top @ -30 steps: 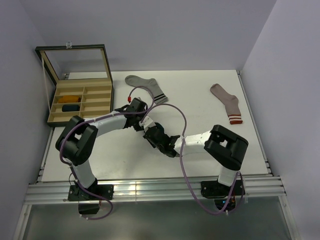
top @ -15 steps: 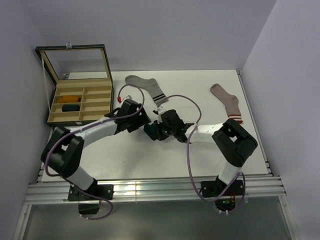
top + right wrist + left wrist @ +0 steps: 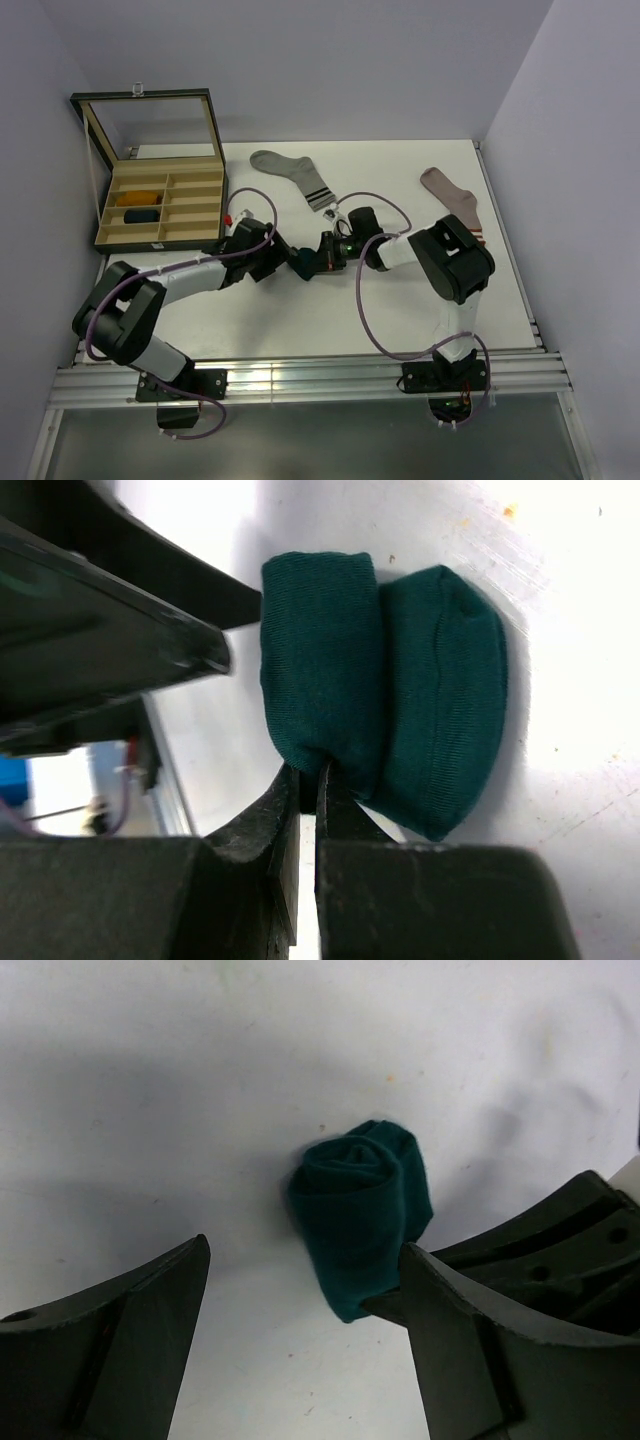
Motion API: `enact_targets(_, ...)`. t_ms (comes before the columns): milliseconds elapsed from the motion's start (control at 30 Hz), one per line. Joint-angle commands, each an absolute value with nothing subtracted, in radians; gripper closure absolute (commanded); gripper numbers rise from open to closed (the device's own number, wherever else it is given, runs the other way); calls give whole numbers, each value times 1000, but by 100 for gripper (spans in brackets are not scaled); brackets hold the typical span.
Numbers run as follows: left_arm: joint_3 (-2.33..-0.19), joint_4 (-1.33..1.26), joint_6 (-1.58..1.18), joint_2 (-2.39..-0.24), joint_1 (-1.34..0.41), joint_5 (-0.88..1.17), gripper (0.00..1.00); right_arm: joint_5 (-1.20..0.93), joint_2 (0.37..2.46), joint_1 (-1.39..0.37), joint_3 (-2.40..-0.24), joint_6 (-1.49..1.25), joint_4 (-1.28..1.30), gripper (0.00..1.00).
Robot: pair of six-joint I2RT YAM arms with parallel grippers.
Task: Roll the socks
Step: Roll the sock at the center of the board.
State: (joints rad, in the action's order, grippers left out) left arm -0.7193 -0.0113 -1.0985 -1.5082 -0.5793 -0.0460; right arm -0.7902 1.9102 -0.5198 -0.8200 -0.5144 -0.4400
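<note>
Okay, top view: you had the dark teal sock (image 3: 302, 263) rolled up mid-table (image 3: 400, 310), sitting between the left gripper (image 3: 284, 262) and the right gripper (image 3: 319, 255). The mustard sock (image 3: 140, 197) and the navy sock (image 3: 142, 214) lay in the box (image 3: 150, 238). Left wrist: your left jaws stood wide apart, with the teal sock just ahead and untouched by them. Right wrist: your right jaws were pressed together, tips pinching the teal sock's edge.

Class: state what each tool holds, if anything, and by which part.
The right tool pinches the rolled teal sock by one end; the open left tool holds nothing.
</note>
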Motion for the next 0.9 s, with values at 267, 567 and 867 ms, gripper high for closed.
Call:
enact_targets(267, -707, -163, -1140, -1577, -580, 9, 22, -891, 2048, -482, -853, -618, -347, 100)
enact_targets(567, -710, -141, -1146, -1617, -581, 5, 34, -899, 2085, -465, -884, -650, -322, 100)
enact_targets(867, -762, -81, -1108, -1681, -591, 5, 66, -870, 2051, -466, -874, -626, -284, 95)
